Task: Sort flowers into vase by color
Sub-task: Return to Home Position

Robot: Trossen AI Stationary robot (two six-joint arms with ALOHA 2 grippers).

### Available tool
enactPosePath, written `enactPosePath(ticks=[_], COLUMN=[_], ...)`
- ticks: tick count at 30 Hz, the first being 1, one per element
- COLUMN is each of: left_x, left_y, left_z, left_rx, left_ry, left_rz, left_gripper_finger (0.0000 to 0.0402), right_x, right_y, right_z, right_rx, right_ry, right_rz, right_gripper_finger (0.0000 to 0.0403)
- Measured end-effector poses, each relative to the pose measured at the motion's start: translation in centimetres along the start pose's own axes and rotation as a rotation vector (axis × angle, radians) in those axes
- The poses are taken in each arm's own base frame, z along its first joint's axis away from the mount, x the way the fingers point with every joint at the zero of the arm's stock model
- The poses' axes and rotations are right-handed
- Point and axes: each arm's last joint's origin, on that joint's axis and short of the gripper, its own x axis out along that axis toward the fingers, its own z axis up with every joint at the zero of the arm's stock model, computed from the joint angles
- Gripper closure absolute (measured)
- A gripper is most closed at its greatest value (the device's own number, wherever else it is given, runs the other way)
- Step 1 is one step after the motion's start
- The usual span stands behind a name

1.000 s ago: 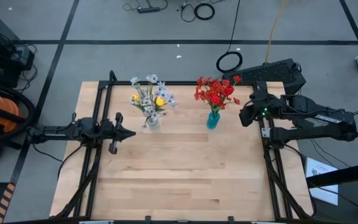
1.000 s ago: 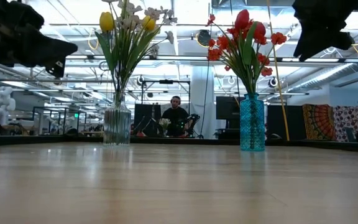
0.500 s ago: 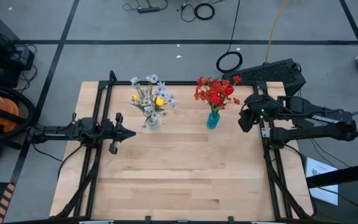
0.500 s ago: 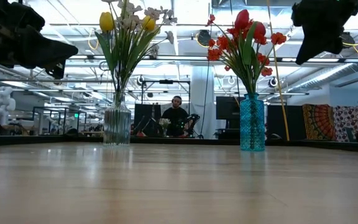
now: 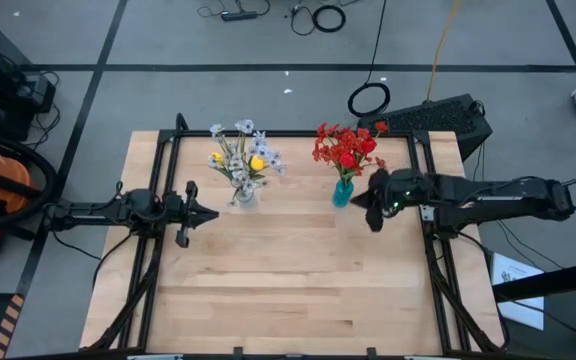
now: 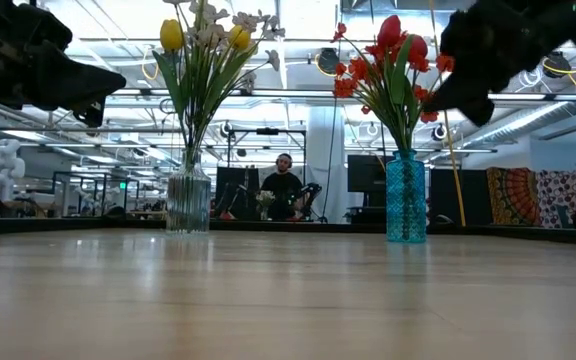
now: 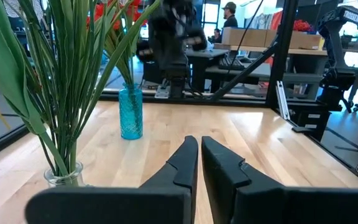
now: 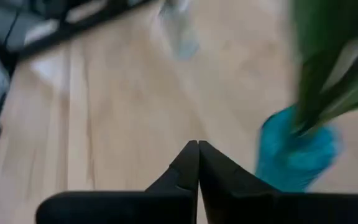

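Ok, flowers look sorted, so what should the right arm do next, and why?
Probably draw the right pincer, shut and empty, back rightward, away from the blue vase it hangs beside. The red flowers stand in that vase, the yellow and white flowers in the clear vase, and the left pincer sits left of it, so nothing needs picking.

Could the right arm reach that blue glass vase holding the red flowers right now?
Probably yes: the right gripper, shut, hangs just beside the blue glass vase, with nothing between them.

Upright in clear vase (image 5: 245,196): yellow and white flowers (image 5: 242,158); upright in blue vase (image 5: 341,193): red flowers (image 5: 346,148)
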Motion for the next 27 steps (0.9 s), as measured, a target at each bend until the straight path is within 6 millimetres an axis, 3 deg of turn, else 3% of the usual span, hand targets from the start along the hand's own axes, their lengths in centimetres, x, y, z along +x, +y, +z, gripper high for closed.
enactPosePath(ticks=[7, 13, 17, 27], left_x=[0.0, 0.0, 0.0, 0.0], left_y=[0.0, 0.0, 0.0, 0.0], left_z=[0.0, 0.0, 0.0, 0.0], left_rx=[0.0, 0.0, 0.0, 0.0], left_ry=[0.0, 0.0, 0.001, 0.001], left_rz=[0.0, 0.0, 0.0, 0.0], left_gripper_finger=[0.0372, 0.0372, 0.0372, 0.0372], right_x=[2.5, 3.6, 3.4, 1.8], right_y=[0.0, 0.1, 0.0, 0.0], right_z=[-3.6, -6.0, -7.4, -10.6], right_rx=[-0.154, -0.258, -0.237, -0.26], right_ry=[0.124, -0.134, -0.244, -0.25], right_rz=[0.118, 0.173, 0.169, 0.279], right_gripper_finger=[0.0402, 0.0402, 0.0402, 0.0403])
